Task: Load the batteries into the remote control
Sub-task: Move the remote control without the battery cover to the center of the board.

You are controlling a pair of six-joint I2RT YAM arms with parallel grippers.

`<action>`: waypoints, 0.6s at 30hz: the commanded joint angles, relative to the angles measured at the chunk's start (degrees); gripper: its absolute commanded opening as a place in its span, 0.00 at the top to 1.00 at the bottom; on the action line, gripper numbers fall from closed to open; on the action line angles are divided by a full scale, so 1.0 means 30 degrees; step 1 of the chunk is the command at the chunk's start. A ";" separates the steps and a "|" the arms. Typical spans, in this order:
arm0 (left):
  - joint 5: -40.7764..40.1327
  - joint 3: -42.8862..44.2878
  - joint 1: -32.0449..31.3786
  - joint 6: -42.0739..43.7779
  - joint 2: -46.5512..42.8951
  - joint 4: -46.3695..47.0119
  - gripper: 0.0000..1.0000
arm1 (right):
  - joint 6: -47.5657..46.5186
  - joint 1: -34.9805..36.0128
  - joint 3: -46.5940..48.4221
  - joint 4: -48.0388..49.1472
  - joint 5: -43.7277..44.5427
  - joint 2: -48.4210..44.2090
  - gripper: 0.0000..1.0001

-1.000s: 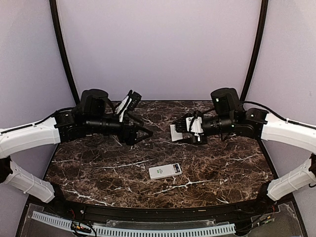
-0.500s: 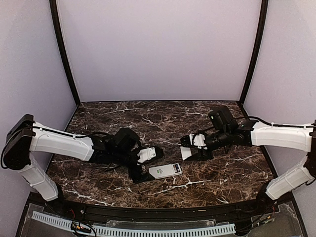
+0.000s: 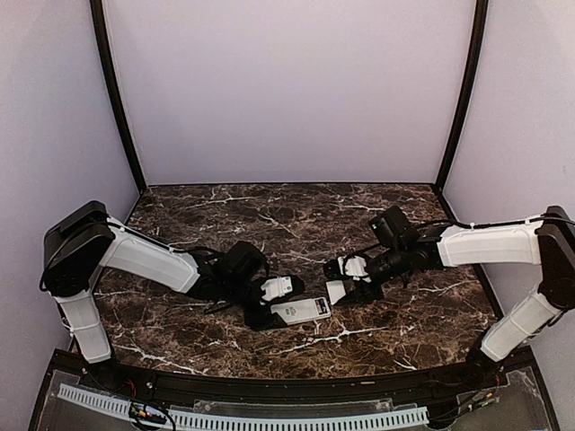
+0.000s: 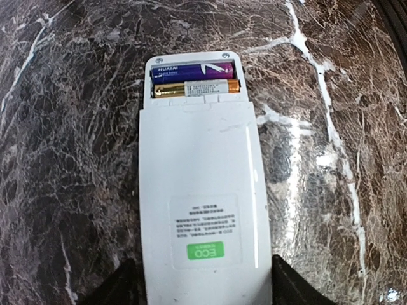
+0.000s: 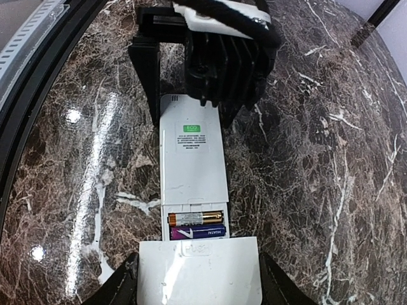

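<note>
From above, both arms reach inward over the dark marbled surface (image 3: 413, 314). The remote control (image 3: 304, 311) lies flat near the front middle of it, with the left gripper (image 3: 278, 307) at its left end. The right gripper (image 3: 346, 285) sits just beyond the remote's right end and carries a small flat white cover (image 3: 336, 292) between its fingers.

In the left wrist view, the remote control (image 4: 200, 190) lies back side up and runs lengthwise away from the camera. Its near end is set between the left gripper's two dark fingers (image 4: 121, 286), one on each side. Whether they press on the case or only stand close beside it cannot be told. A label with a green mark (image 4: 205, 251) sits on the near part of the back. At the far end the battery bay is uncovered, and a purple battery (image 4: 191, 71) and a gold battery (image 4: 194, 88) lie in it side by side, crosswise.

In the right wrist view, the right gripper is clamped on the cover (image 5: 198, 270), which fills the gap between its fingers. The cover's far edge is held above and just short of the open end of the remote control (image 5: 194, 165), right by the two batteries. The left gripper straddles the remote's far end.
</note>
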 commanded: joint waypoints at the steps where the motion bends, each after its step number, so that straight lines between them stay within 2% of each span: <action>1: 0.0442 -0.0163 0.0465 0.0975 0.0034 -0.1695 0.40 | -0.0093 -0.0107 0.0892 -0.0308 -0.0237 0.0901 0.58; 6: 0.2143 0.0846 0.1755 0.1663 -0.0397 -0.3281 0.51 | 0.0230 -0.0103 0.1631 -0.0623 -0.0589 0.1494 0.58; 9: 0.3274 0.2029 0.2150 0.2792 -0.0499 -0.4921 0.53 | 0.0841 -0.0089 0.1878 -0.0225 -0.0876 0.1491 0.58; 12: 0.3313 0.3695 0.2277 0.5811 -0.0211 -0.7439 0.53 | 0.1836 -0.0053 0.1947 0.0299 -0.1126 0.1256 0.59; 14: 0.2260 0.4307 0.2472 0.7918 0.0239 -1.0228 0.53 | 0.2916 0.0098 0.1721 0.1149 -0.1236 0.0887 0.59; 16: 0.1572 0.4226 0.2969 0.9481 0.0365 -1.1306 0.53 | 0.4166 0.0427 0.1297 0.2726 -0.1157 0.0397 0.59; 18: 0.2145 0.3909 0.3470 1.0475 0.0308 -1.2096 0.52 | 0.5527 0.1002 0.0891 0.4041 -0.0704 0.0268 0.59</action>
